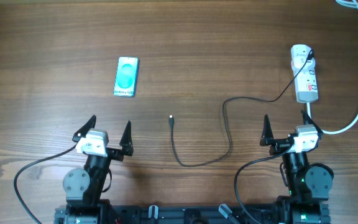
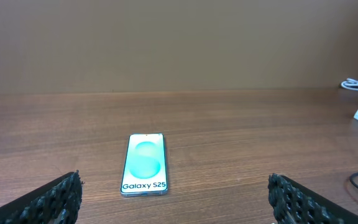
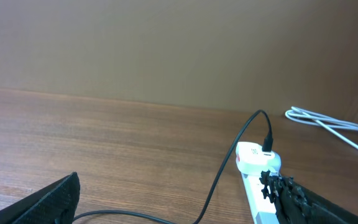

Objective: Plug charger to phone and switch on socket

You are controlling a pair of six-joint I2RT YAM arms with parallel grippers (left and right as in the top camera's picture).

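The charger tip [image 1: 171, 117] lay on the tabletop [image 1: 42, 37] between two open claws, nearer the left claw [image 1: 109, 128] than the right claw [image 1: 291, 127], its long axis pointing away from the robot.

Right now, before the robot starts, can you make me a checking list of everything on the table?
Surface: wooden table, brown boards.
Job's things: Galaxy S25 phone face up, ahead of the left gripper; white power strip ahead of the right gripper, switch position too small to tell; black charger cable, its connector tip lying loose, apart from the phone.
Clutter: nothing seen.
Grippers: left gripper and right gripper both open and empty.
Cables: the charger cable's plug sits in the strip's far end; a thick white lead runs off to the right.
Surroundings: plain brown wall behind the table.
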